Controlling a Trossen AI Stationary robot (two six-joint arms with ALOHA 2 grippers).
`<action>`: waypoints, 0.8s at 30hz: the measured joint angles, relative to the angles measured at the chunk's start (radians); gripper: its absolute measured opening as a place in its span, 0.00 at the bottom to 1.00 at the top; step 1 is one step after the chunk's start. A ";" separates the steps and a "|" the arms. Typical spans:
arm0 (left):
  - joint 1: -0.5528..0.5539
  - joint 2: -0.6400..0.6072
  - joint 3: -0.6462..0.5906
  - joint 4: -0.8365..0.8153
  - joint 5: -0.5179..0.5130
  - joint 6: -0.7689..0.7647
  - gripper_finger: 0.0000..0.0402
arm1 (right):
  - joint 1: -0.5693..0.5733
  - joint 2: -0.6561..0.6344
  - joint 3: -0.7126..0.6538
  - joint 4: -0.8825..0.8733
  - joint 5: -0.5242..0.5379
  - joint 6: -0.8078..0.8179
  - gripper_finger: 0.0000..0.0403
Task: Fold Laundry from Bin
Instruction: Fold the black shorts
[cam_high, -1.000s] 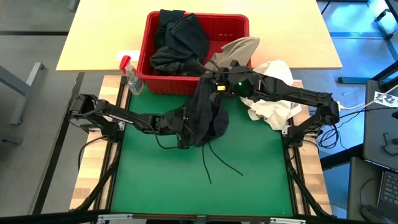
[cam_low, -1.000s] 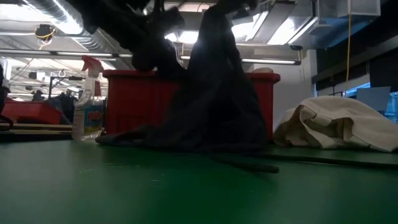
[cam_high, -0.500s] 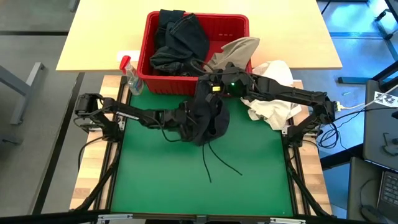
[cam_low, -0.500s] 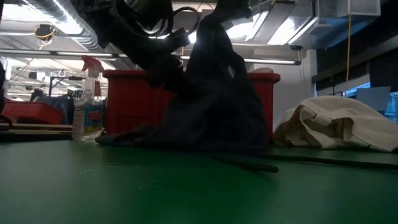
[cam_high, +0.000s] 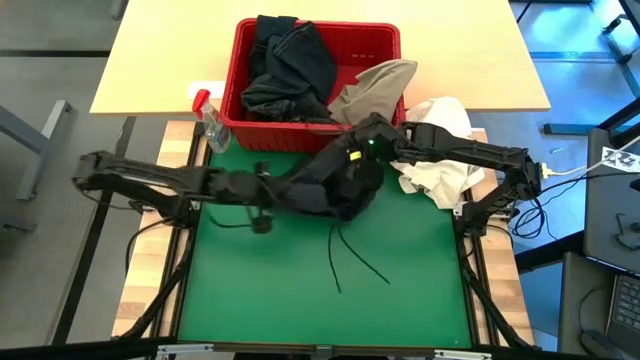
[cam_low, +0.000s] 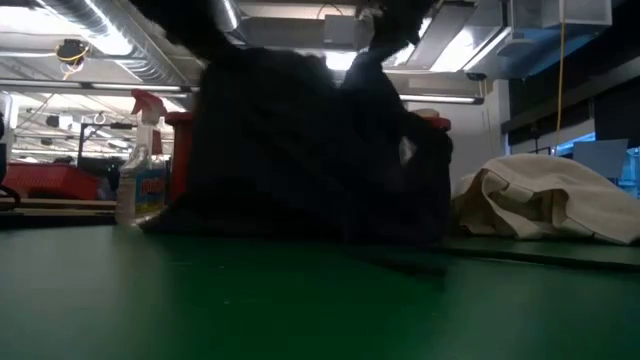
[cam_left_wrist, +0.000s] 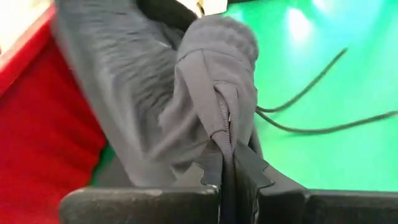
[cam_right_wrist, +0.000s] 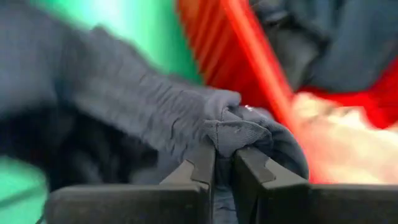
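A dark charcoal garment from the laundry is stretched above the green mat between my two grippers. My left gripper is shut on its left end and my right gripper is shut on its far right end, just in front of the bin. In the low view the garment forms a wide dark mass whose lower edge reaches the mat. Its two drawstrings trail on the mat. More dark laundry and a khaki piece lie in the bin. My left gripper pinches a stitched seam edge of the garment between its two fingers. The cloth rises away from the fingers in a fold and runs off toward the other gripper. It comes level from the table's left. My right gripper pinches a bunched, ribbed edge of the garment between its two fingers, several layers gathered. The cloth runs from there toward the table's left. This end is held above the mat, close to the bin's front wall.
A white cloth bundle lies at the mat's right far corner beside the right arm. A clear spray bottle with a red top stands at the bin's left front corner. The near half of the green mat holds only the drawstrings.
My left gripper has taken hold of the garment's left side and drawn back toward the table's left edge. The garment, which hung in a narrow bunch below my right gripper, is now spread wide between the two grippers. The drawstrings stay on the mat.
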 joint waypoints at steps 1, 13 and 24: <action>-0.003 -0.042 0.000 -0.061 0.000 -0.032 0.01 | 0.008 0.000 -0.023 0.002 -0.040 0.000 0.08; -0.022 -0.278 -0.188 -0.291 -0.103 -0.224 0.01 | 0.088 0.001 -0.432 0.421 -0.171 -0.028 0.08; -0.021 -0.297 -0.199 -0.300 -0.187 -0.272 0.01 | 0.088 -0.095 -0.330 0.081 -0.132 -0.047 0.40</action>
